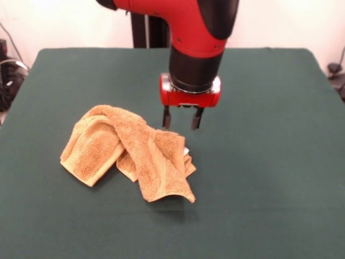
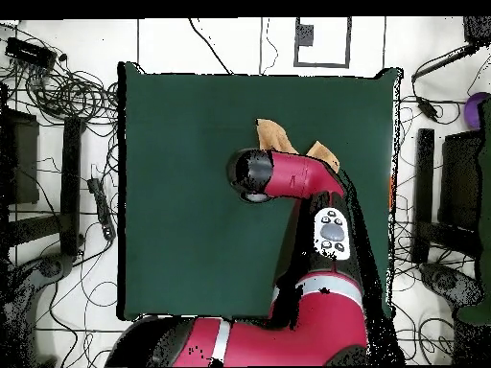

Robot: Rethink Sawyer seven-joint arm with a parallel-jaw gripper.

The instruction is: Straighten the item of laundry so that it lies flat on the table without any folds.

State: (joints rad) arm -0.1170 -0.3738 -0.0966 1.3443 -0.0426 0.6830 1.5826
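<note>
Hovering open pincer (image 1: 182, 118) just behind crumpled towel (image 1: 129, 151) on table (image 1: 269, 162).

From above I see my red arm (image 2: 297, 177) reaching across the green table (image 2: 192, 192), covering most of the orange towel (image 2: 271, 135); only two corners poke out beyond it. Cables (image 2: 67, 96) clutter the floor around.

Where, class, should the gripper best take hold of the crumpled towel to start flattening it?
Probably the towel's free corner nearest the camera, approached from above: it ends the top fold and looks easy to pull outward. The open gripper hovers at the towel's far edge.
</note>
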